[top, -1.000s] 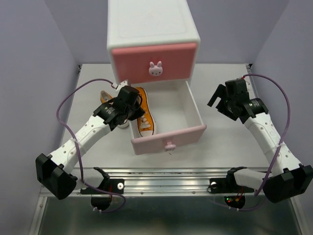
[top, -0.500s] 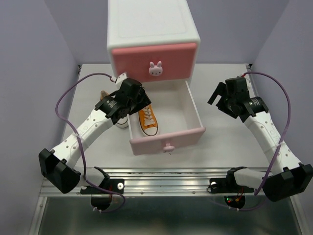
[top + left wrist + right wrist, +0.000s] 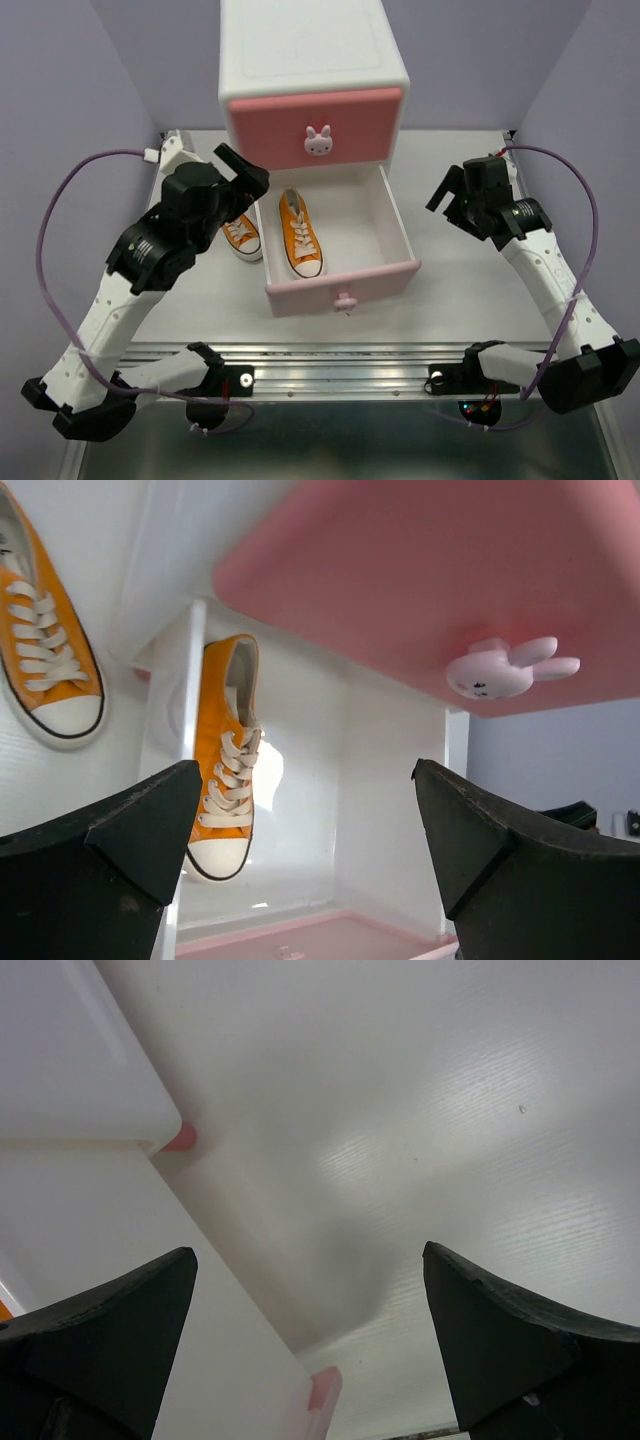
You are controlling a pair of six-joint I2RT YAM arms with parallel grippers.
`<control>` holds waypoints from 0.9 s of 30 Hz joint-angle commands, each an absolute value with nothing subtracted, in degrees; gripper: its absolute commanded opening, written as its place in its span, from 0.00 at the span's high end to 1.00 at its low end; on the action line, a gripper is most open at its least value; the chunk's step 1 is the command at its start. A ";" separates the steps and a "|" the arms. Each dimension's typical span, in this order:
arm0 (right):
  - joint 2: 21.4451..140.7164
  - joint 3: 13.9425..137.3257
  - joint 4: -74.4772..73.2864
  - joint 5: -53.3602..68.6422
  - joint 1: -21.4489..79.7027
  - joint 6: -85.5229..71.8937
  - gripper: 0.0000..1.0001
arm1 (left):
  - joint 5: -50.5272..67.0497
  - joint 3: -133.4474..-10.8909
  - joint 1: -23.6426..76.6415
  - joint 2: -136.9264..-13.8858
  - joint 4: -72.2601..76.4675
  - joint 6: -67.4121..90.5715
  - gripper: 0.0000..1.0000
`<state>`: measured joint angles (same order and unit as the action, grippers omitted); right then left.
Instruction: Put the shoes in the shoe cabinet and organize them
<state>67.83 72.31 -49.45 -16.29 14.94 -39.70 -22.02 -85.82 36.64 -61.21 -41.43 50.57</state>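
Left of the small white two-drawer cabinet [image 3: 312, 60], the left hand [image 3: 240, 172] gapes empty near an orange canvas sneaker [image 3: 241, 236] on the tabletop [image 3: 190, 290]. Grabbing there could bump the open pale-pink drawer [image 3: 345, 280], jolting the orange mate [image 3: 300, 236] inside. The right hand [image 3: 447, 208], right of the cabinet, is open and empty too.

Lavender walls [image 3: 60, 90] enclose a white table [image 3: 470, 280].

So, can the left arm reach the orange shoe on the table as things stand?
Probably yes. The shoe lies in the open just left of the drawer, with nothing on it, and the open left gripper hangs close by.
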 commanded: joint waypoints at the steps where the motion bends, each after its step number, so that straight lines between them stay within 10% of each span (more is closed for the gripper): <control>1: 66.44 74.27 -47.81 -17.49 14.68 -39.38 0.00 | -31.81 -85.88 35.95 -57.93 -49.04 54.93 0.01; 13: 68.20 77.34 -48.95 -21.36 14.68 -39.20 0.00 | -12.67 -70.14 6.70 -67.22 -30.60 42.89 0.01; 27: 69.44 79.98 -50.45 -20.30 14.68 -35.51 0.00 | -6.94 -76.81 -1.41 -95.70 -19.86 37.00 0.01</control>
<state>70.41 77.95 -50.17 -19.46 14.94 -36.77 -7.07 -73.56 -0.25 -94.04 -22.94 37.71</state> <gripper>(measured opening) 0.998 0.986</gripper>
